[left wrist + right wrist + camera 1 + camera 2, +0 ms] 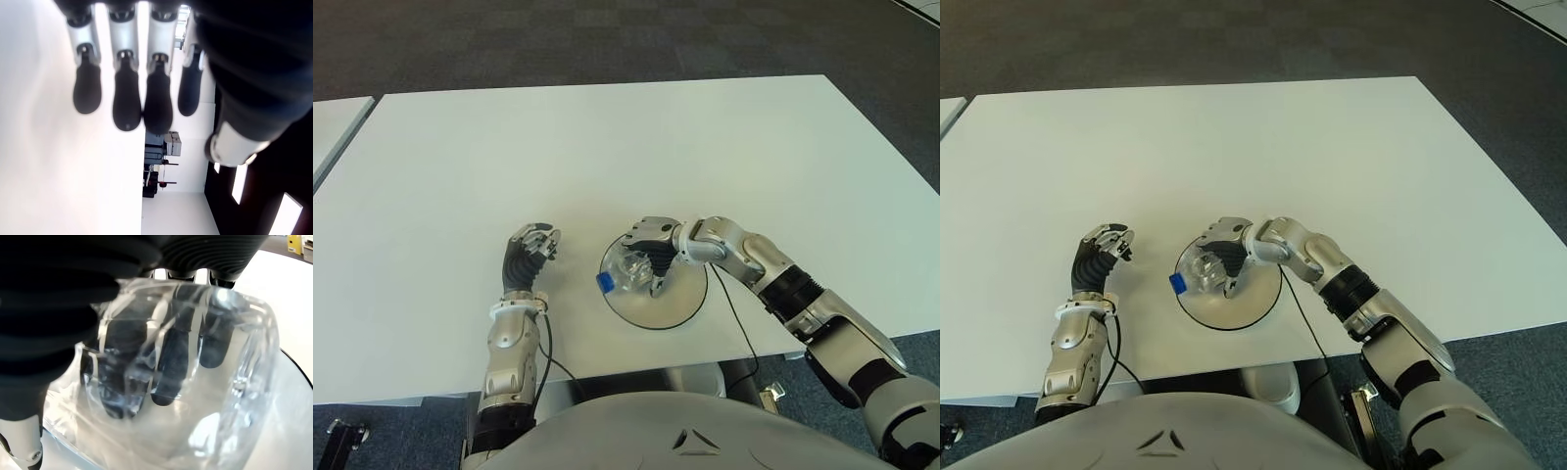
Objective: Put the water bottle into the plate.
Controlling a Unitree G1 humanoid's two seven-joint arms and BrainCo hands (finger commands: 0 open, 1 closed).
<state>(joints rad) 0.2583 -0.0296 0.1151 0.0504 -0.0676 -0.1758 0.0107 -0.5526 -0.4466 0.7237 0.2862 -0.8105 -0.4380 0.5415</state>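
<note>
While the left robot hand (530, 249) curls empty, the right robot hand (646, 251) grips the clear ribbed water bottle (625, 270) over the round plate (680, 309).

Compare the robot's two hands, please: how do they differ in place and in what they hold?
The right hand is over the plate, fingers wrapped around the clear water bottle; the left hand is beside the plate on its left, over bare table, fingers curled and holding nothing. The right arm reaches across; the left points forward. Both hands have dark fingers.

Silver arms (734, 245); black ribbed palms (519, 262)
</note>
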